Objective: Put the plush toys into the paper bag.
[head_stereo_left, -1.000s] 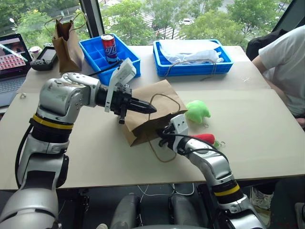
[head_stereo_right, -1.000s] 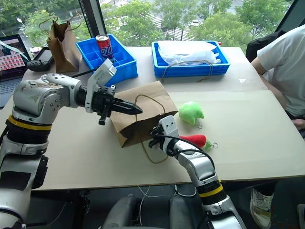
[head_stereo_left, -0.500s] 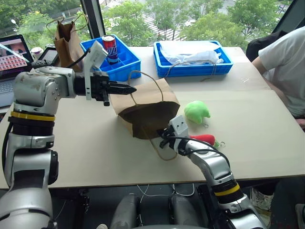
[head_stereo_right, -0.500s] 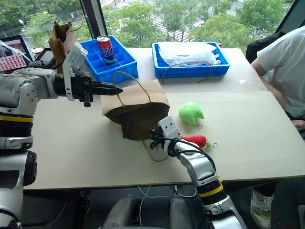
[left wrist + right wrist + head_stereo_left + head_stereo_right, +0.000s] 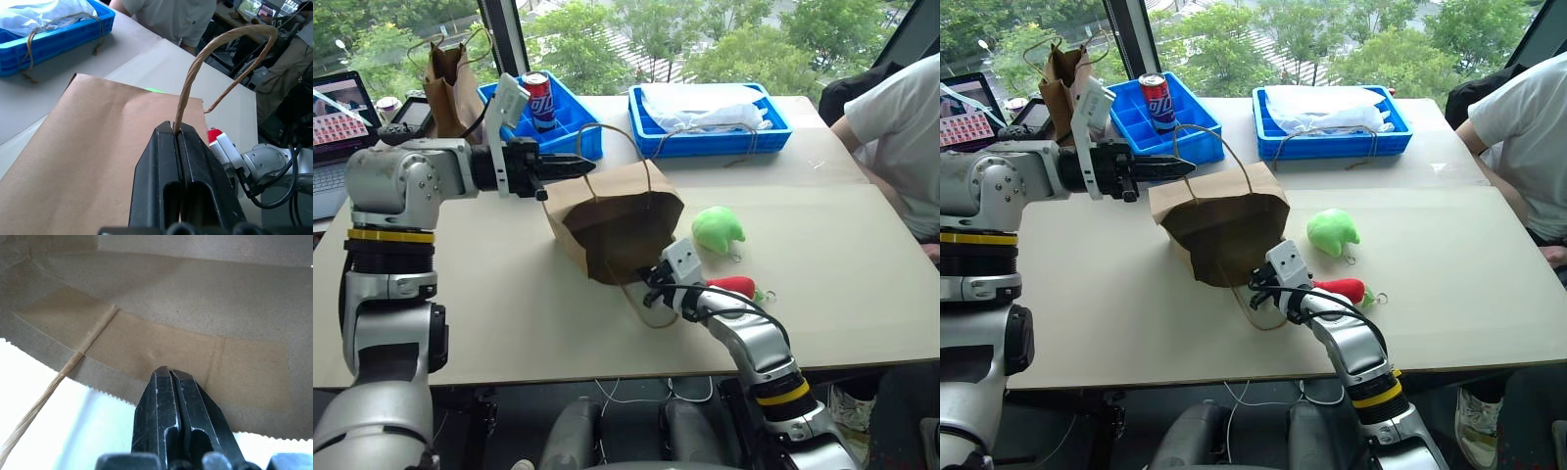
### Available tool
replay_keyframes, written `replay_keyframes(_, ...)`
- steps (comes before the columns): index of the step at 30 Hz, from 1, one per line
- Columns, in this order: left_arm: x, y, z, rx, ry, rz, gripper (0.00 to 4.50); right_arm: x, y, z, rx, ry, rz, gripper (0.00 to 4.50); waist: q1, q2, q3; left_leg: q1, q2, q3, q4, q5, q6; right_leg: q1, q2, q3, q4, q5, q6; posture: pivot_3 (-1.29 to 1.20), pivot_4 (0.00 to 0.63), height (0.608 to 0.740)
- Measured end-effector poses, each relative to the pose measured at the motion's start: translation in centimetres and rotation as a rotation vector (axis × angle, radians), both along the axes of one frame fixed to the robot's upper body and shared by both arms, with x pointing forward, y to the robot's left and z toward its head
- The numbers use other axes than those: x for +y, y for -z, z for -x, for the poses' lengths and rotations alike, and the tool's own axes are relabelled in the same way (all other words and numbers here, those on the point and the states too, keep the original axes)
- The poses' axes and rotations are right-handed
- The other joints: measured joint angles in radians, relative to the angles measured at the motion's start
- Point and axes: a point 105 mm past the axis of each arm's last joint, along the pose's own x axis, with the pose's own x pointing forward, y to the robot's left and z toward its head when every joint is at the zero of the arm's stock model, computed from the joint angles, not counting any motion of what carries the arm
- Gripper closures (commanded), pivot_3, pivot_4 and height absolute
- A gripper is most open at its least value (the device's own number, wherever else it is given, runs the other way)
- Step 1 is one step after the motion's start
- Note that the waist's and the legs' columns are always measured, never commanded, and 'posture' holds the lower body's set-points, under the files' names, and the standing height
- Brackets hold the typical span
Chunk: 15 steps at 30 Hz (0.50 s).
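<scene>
Standing half-raised on the table [image 5: 489, 294], the paper bag [image 5: 617, 220] gapes toward the right gripper [image 5: 654, 284]. Neither toy is inside yet. The left gripper [image 5: 579, 163] pinches one twine handle [image 5: 215, 58]; the right, pressed together, seems to rest at the bag's lower lip. The green plush [image 5: 719, 228] and red chili plush [image 5: 734, 286] lie beside the bag.

1. A blue divided tray [image 5: 570, 122] sits at the worktop's [image 5: 822, 264] far edge, a soda can [image 5: 539, 100] upright inside.
2. A second blue tray [image 5: 710, 127] beside it holds white plastic [image 5: 700, 103].
3. A small crumpled bag [image 5: 450, 88], controller [image 5: 409, 117] and laptop [image 5: 337, 122] occupy the far left corner.
4. A person [image 5: 901, 127] sits at the right edge.
</scene>
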Motion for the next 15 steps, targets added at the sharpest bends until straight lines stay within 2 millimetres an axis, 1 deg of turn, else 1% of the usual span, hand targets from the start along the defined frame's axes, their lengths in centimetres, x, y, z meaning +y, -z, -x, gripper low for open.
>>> replay_keyframes(3, -0.3, 0.1, 0.1, 0.011, 0.011, 0.010, 4.50, -0.2, -0.3, 0.3, 0.009, 0.000, 0.013, 4.45, -0.001, 0.000, 0.000, 0.000, 0.000, 0.000, -0.001, 0.001, -0.001, -0.001, 0.000, 0.000, 0.000, 0.000, 0.000, 0.00, 0.150, 0.740)
replay_keyframes(5, -0.5, 0.2, 0.1, 0.020, 0.019, 0.015, 4.50, -0.2, -0.8, 0.5, 0.005, -0.001, 0.017, 4.45, -0.001, 0.000, 0.000, 0.000, 0.000, 0.000, -0.001, 0.001, -0.001, -0.001, 0.000, 0.000, 0.000, 0.000, 0.000, 0.00, 0.150, 0.740)
replay_keyframes(8, -0.7, 0.5, 0.2, 0.029, 0.030, 0.020, 4.50, -0.1, -2.5, 0.8, -0.018, -0.023, 0.028, 4.45, -0.001, 0.000, 0.000, -0.001, 0.000, 0.000, -0.002, 0.001, -0.001, -0.002, 0.000, 0.001, 0.000, 0.000, 0.000, 0.00, 0.150, 0.740)
replay_keyframes(9, -0.7, 0.6, 0.2, 0.032, 0.035, 0.019, 4.50, -0.3, -3.6, 1.0, -0.031, -0.028, 0.023, 3.89, 0.000, 0.000, 0.000, -0.001, 0.000, 0.000, -0.002, 0.001, -0.001, -0.002, 0.000, 0.000, 0.000, 0.000, 0.000, 0.00, 0.150, 0.740)
replay_keyframes(10, -0.7, 0.7, 0.2, 0.034, 0.037, 0.020, 4.50, -0.4, -4.5, 1.0, -0.046, -0.023, 0.011, 3.72, 0.000, 0.000, 0.000, -0.001, 0.000, 0.000, -0.002, 0.001, -0.001, -0.002, 0.000, 0.000, 0.000, 0.000, 0.000, 0.00, 0.150, 0.740)
replay_keyframes(11, -0.8, 0.8, 0.3, 0.038, 0.040, 0.020, 4.50, -0.8, -5.8, 1.0, -0.070, -0.010, -0.005, 3.43, 0.000, 0.000, 0.000, -0.001, 0.000, 0.000, -0.002, 0.001, -0.001, -0.002, 0.000, 0.000, -0.001, 0.000, 0.000, 0.00, 0.150, 0.740)
replay_keyframes(13, -1.0, 1.0, 0.3, 0.045, 0.051, 0.021, 4.50, -1.9, -8.1, 1.1, -0.118, 0.007, -0.011, 2.75, 0.003, 0.000, 0.000, -0.001, -0.001, 0.000, -0.002, 0.001, -0.001, -0.002, -0.001, 0.000, -0.001, 0.000, 0.000, 0.00, 0.150, 0.740)
replay_keyframes(14, -1.1, 1.1, 0.4, 0.048, 0.058, 0.022, 4.50, -2.8, -9.2, 1.5, -0.141, 0.007, 0.009, 2.39, 0.006, 0.000, 0.000, -0.002, -0.001, 0.000, -0.002, 0.001, -0.001, -0.002, -0.001, 0.000, -0.002, 0.000, 0.000, 0.00, 0.150, 0.740)
replay_keyframes(15, -1.2, 1.2, 0.4, 0.049, 0.063, 0.023, 4.50, -3.8, -9.8, 1.8, -0.153, 0.005, 0.042, 2.02, 0.008, 0.000, 0.000, -0.002, -0.001, 0.000, -0.003, 0.001, -0.001, -0.001, -0.002, 0.000, -0.003, 0.000, 0.000, 0.00, 0.150, 0.740)
